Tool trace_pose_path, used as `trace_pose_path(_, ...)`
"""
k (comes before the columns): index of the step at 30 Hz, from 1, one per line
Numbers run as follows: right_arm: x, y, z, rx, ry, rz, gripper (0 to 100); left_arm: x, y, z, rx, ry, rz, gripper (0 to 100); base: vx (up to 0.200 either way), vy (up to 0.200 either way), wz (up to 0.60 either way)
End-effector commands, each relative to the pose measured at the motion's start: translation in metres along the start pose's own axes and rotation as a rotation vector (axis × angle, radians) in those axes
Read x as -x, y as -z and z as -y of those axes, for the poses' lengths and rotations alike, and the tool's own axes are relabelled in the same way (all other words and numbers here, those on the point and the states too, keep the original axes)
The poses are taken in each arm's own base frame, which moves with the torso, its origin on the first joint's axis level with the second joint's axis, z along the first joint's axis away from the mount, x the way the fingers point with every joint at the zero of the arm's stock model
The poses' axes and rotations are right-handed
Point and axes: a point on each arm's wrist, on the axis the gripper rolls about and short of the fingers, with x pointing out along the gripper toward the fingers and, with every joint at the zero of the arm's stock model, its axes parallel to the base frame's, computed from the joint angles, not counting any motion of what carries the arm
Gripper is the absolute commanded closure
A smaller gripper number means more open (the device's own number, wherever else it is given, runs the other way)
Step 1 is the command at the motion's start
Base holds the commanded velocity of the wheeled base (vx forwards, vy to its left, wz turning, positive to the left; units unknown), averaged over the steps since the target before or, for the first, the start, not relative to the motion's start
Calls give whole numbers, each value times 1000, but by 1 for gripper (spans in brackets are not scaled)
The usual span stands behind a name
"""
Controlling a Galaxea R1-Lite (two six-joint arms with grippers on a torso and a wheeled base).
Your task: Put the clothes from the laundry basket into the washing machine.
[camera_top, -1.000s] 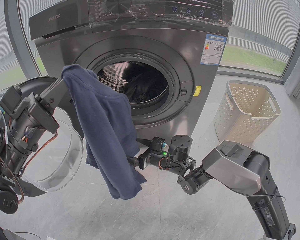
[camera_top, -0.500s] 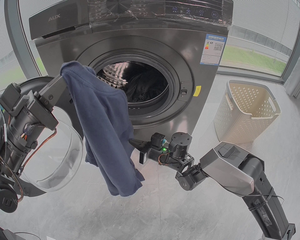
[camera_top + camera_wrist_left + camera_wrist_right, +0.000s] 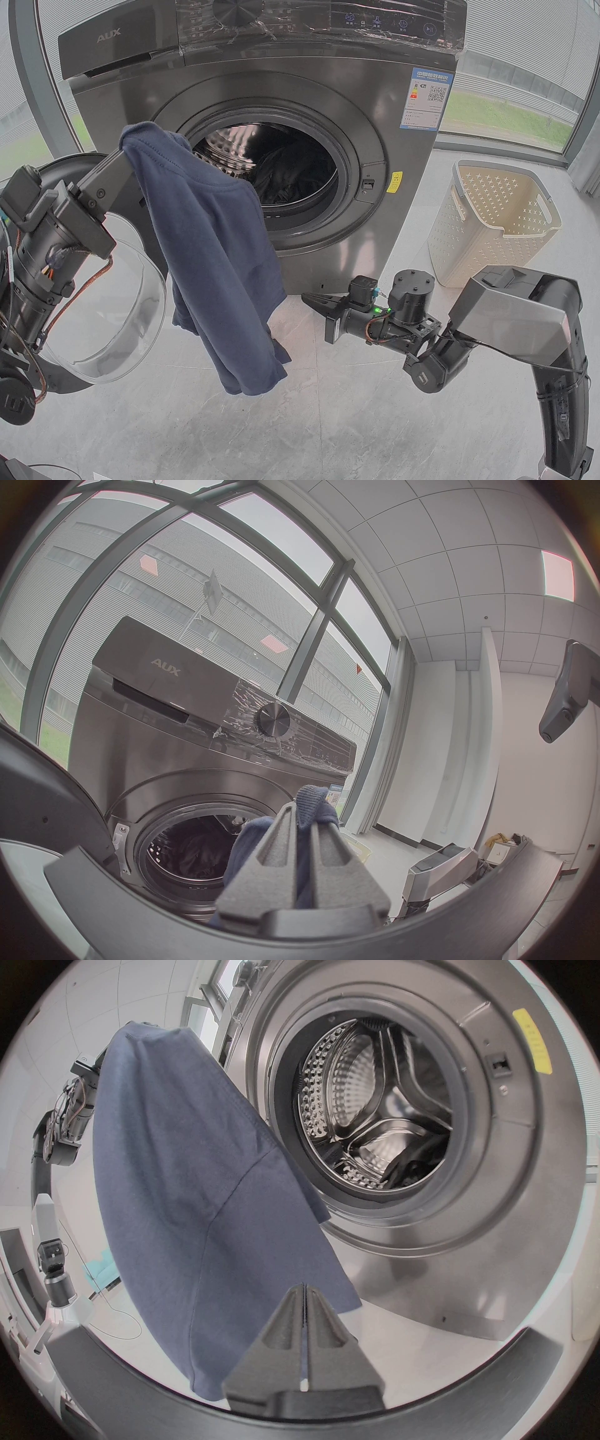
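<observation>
**Blue garment hanging from the left claw before the open washer**

The left claw [image 3: 302, 819] is pinching the top fold of a blue garment [image 3: 212, 250], its two fingers pressed onto the cloth, which is bunching up above the tips. The garment is hanging free below the grip and draping down in front of the washing machine [image 3: 350, 94], covering the nine o'clock edge of the drum mouth [image 3: 269, 162] in the head view. Its lower hem is dangling clear of the floor [image 3: 312, 431].

The right claw [image 3: 310, 300] is sitting low, at about five o'clock of the drum mouth and well above the floor. Its fingers are closed together with nothing between them. It is pointing toward the garment's lower half, which is hanging at its nine o'clock, near but apart, with a strip of floor showing between.

Dark clothes [image 3: 294, 172] are lying inside the drum. The round glass door [image 3: 106, 312] is standing swung open at eight o'clock of the mouth, behind the left arm. The laundry basket [image 3: 494, 219] is standing upright on the floor at four o'clock of the mouth, beside the machine's front corner and well apart from both claws.
</observation>
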Motion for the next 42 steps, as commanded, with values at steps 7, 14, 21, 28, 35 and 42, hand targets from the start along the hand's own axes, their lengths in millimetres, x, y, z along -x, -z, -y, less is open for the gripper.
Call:
trace_pose_path(7,-5,-22,8,28,104,84,0,0,-1,2,3,7,4,100,0,0,0)
trace_pose_path(14,-29,-13,12,17,33,41,0,0,-1,2,4,12,3,100,0,0,0)
trace_pose_path(21,-53,2,-3,4,-51,0,0,-1,-2,1,-1,12,7,100,0,0,0)
trace_pose_path(28,-78,9,-1,16,-92,26,0,0,-2,1,1,12,6,100,0,0,0)
trace_pose_path(35,-89,11,-2,26,-175,50,0,0,0,1,2,10,0,100,0,0,0)
trace_pose_path(42,-103,12,0,49,-183,103,0,0,0,1,2,9,2,100,0,0,0)
